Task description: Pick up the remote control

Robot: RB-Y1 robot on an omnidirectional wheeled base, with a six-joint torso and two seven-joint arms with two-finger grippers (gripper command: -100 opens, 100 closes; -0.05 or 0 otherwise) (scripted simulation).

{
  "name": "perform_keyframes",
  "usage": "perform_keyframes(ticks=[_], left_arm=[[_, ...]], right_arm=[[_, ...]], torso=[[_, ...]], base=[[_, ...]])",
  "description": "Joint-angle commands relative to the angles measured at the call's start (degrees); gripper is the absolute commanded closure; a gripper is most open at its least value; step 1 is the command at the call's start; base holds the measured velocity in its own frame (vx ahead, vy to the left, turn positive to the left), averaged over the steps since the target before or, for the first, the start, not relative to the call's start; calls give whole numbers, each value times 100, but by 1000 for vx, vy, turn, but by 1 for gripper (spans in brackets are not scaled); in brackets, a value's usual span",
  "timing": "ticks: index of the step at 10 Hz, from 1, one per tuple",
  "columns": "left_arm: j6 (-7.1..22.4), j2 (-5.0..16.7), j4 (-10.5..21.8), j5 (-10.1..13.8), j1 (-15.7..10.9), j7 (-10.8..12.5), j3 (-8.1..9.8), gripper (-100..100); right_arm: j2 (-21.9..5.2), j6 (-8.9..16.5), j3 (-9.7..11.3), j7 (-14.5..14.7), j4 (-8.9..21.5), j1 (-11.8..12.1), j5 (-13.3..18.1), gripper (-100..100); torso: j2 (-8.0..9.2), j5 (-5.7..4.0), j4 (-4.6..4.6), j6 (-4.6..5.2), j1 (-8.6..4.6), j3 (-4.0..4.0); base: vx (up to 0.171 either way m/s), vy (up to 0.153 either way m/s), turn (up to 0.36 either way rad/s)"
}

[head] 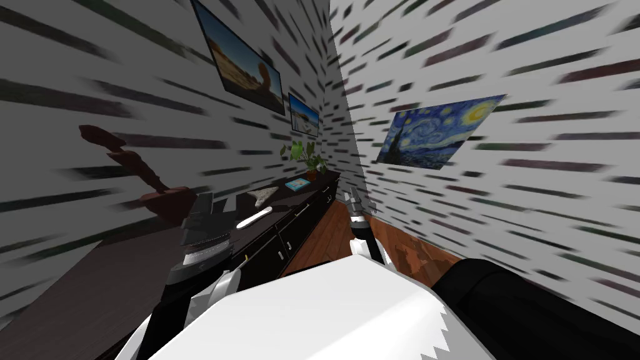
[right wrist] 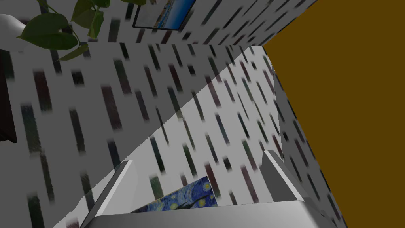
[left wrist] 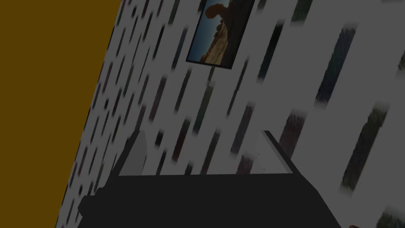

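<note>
On the dark sideboard [head: 304, 208] the white remote control [head: 254, 218] lies near a brown sculpture [head: 164, 199], which could be struck as the left gripper [left wrist: 202, 136], spread like the right gripper [right wrist: 198, 158], is lowered.

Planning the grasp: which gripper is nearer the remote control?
Left. The left gripper is beside the remote control on the sideboard; the right gripper hangs over the floor, farther away.
</note>
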Motion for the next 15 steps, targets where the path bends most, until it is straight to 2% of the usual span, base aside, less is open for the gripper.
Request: perform_keyframes(ticks=[1, 3, 6, 7, 8, 9, 11, 12, 13, 14, 15], left_arm=[[82, 195, 51, 51, -46, -12, 32, -100], [282, 509, 175, 175, -141, -37, 94, -100], [722, 1035, 480, 484, -341, -81, 220, -100], [783, 1056, 480, 484, -341, -81, 220, -100], [994, 1253, 609, 615, -419, -95, 270, -100], [1000, 1253, 609, 615, -419, -95, 270, -100], [1380, 1636, 898, 914, -587, -113, 382, -100], [1501, 1664, 898, 914, -587, -113, 382, -100], [1729, 1878, 1056, 1081, -675, -117, 443, -100], [1784, 1878, 1056, 1081, -675, -117, 443, -100], [1959, 2098, 1223, 1257, -766, -116, 509, -100]], right_arm=[[0, 0, 0, 0, 0, 0, 0, 0], [1, 0, 1, 0, 0, 0, 0, 0], [1, 0, 1, 0, 0, 0, 0, 0], [1, 0, 1, 0, 0, 0, 0, 0], [1, 0, 1, 0, 0, 0, 0, 0], [1, 0, 1, 0, 0, -1, 0, 0], [1, 0, 1, 0, 0, 0, 0, 0], [1, 0, 1, 0, 0, 0, 0, 0], [1, 0, 1, 0, 0, 0, 0, 0], [1, 0, 1, 0, 0, 0, 0, 0], [1, 0, 0, 0, 0, 0, 0, 0]], torso=[[0, 0, 0, 0, 0, 0], [1, -4, 0, 1, -19, 1], [-1, -9, 0, 2, -41, 0], [-3, -10, -1, 2, -46, -2], [-2, -9, 0, 0, -35, -1], [0, -7, 0, 2, -32, 0], [-3, -6, -1, 2, -25, -2], [-4, -9, -1, 2, -40, -3], [-4, -8, -1, -1, -32, -3], [-3, -7, -1, 1, -32, -2], [-3, -7, -1, -2, -27, -2]], base=[[-3, -24, -82], [-12, -66, -89], [-2, -112, -145], [5, -86, -62], [-1, -86, -130], [-1, -63, -57], [13, -94, -170], [15, -86, -59], [11, -88, -136], [17, -71, -58], [17, -81, -152]])
